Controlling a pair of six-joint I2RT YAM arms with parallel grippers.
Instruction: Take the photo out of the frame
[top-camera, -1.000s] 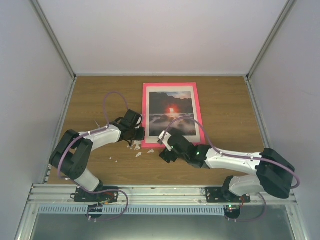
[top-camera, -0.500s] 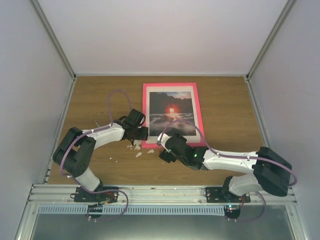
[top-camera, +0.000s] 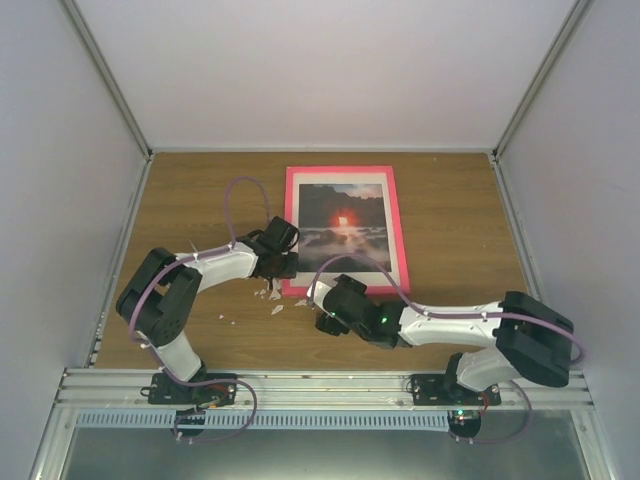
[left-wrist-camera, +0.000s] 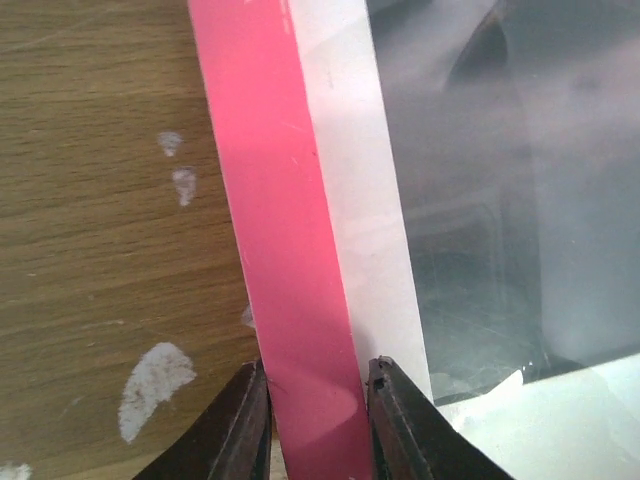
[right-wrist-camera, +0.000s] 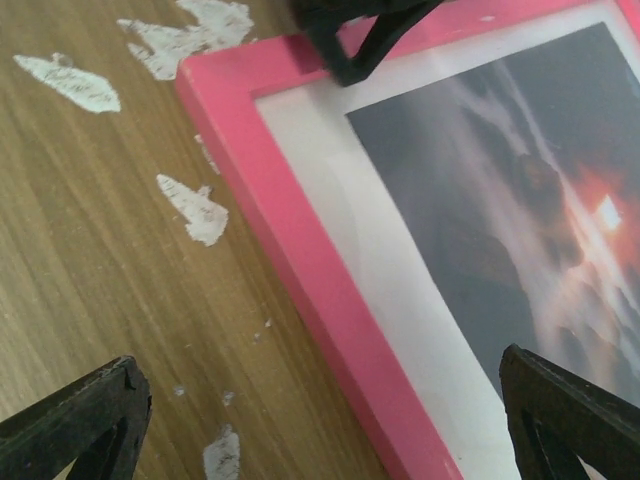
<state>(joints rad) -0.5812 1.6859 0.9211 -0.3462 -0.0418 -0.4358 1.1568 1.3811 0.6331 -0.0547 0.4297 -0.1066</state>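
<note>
1. The left gripper (left-wrist-camera: 315, 398) is at the left side of the frame (top-camera: 338, 171), near its front corner. Its two fingers (left-wrist-camera: 243, 410) sit on either side of the pink edge and touch it, so it is closed on the frame.
2. Small white marks (top-camera: 277, 309) lie on the brown table (top-camera: 450, 220) just in front of that corner.
3. The frame is bright pink and thin. It lies flat and face up in the middle of the table.
4. Inside the pink edge is a white border (right-wrist-camera: 330, 190). Inside that is the photo (top-camera: 343, 225). It shows a dark sea with a red-orange glow in the middle, dark rocks and misty white water. The photo is in the frame.
5. The long sides of the frame run from the arms toward the back wall. The short sides run left to right. The sky in the photo is at the far end and the water is at the near end.
6. The right gripper (right-wrist-camera: 320, 420) hangs over the front edge of the frame. Its fingers are spread wide and hold nothing.
7. A second ago the left gripper was a little more to the left, and its fingers have opened a little since then. The right gripper covered the bottom of the white border then; it has pulled back toward the near edge of the table. The frame has not moved.
</note>
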